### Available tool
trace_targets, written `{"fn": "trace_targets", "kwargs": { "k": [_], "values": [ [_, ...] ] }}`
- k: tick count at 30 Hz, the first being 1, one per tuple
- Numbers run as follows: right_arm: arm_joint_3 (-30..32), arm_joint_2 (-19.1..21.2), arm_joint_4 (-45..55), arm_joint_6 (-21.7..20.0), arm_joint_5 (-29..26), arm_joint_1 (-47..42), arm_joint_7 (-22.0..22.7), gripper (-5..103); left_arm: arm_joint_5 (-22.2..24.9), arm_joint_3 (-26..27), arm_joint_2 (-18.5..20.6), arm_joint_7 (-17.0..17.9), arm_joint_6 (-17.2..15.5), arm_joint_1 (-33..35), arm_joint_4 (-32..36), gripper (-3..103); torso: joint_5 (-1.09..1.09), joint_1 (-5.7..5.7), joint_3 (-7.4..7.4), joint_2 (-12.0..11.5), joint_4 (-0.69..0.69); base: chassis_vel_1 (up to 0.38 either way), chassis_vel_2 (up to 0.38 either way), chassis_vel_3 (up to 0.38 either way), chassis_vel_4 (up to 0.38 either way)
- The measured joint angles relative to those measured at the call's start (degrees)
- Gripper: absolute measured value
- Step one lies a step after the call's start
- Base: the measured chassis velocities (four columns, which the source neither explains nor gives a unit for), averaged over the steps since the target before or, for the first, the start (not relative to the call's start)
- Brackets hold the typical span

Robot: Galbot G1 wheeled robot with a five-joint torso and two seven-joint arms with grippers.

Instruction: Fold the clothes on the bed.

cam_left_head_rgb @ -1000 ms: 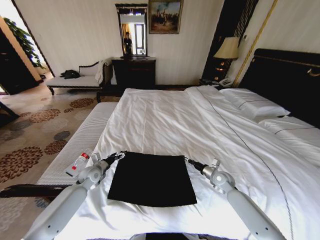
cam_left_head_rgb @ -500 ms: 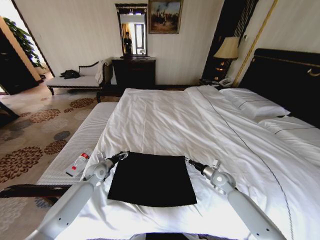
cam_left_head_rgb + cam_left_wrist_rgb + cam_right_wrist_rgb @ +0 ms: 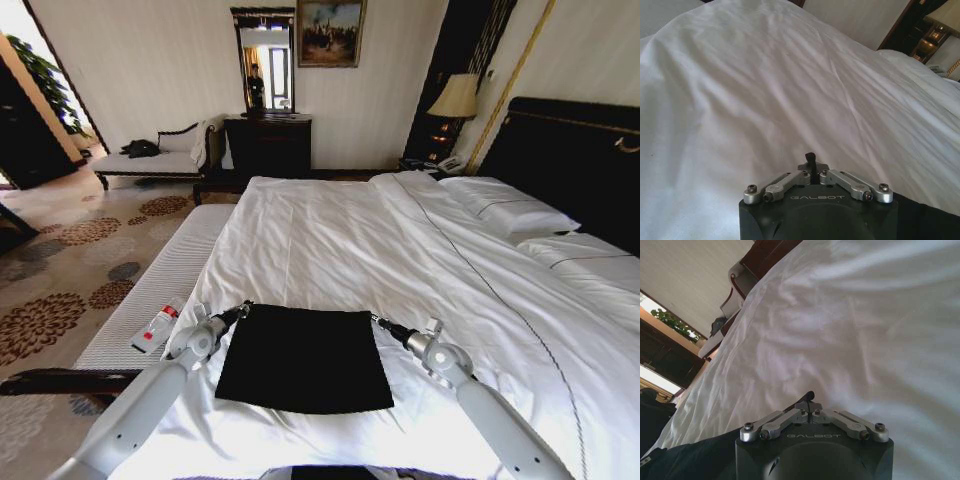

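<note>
Both grippers closed: left gripper (image 3: 243,309) and right gripper (image 3: 377,321) flank the folded black T-shirt (image 3: 302,357), at its 11 and 1 o'clock corners on the bed (image 3: 330,240).

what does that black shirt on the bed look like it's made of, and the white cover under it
The black shirt looks like soft matte knit, probably cotton: it lies limp, flat, without sheen. The white cover looks like smooth woven cotton, judging by its crisp fine creases.

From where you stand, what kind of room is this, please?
Most likely a hotel bedroom: a large double bed with white sheets and a tall dark headboard, a cream-shaded bedside lamp, and a framed painting above a dark wooden dresser.
</note>
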State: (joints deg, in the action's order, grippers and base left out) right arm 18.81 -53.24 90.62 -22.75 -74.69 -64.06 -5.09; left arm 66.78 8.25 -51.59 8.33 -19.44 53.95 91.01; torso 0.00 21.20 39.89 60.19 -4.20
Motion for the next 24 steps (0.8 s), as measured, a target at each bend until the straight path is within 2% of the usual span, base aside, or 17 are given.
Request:
{"fn": "trace_targets", "kwargs": {
  "k": [3,12,16,24],
  "values": [
    [0.12,0.01,0.15,0.04,0.01,-0.16,0.03,0,-0.08,0.17,0.05,0.05,0.10,0.34,0.24,1,0.00,0.00,0.00,0.00,0.00,0.000,0.000,0.000,0.000],
    [0.67,-0.05,1.58,0.93,0.65,-0.81,0.66,0,-0.43,0.97,1.38,0.10,0.54,1.53,1.85,1,-0.01,0.00,0.00,0.00,0.01,0.000,0.000,0.000,0.000],
    [1.83,0.47,4.49,1.30,-0.12,-1.24,1.42,0,0.17,1.80,2.71,0.60,0.78,1.52,3.90,1,0.00,0.00,0.00,0.00,0.00,0.000,0.000,0.000,0.000],
    [6.34,3.68,14.33,2.19,-4.15,-2.01,4.22,0,3.16,4.91,6.85,2.56,1.47,0.99,12.23,1,0.00,0.00,0.00,0.00,0.01,0.000,0.000,0.000,0.000]
  ]
}}
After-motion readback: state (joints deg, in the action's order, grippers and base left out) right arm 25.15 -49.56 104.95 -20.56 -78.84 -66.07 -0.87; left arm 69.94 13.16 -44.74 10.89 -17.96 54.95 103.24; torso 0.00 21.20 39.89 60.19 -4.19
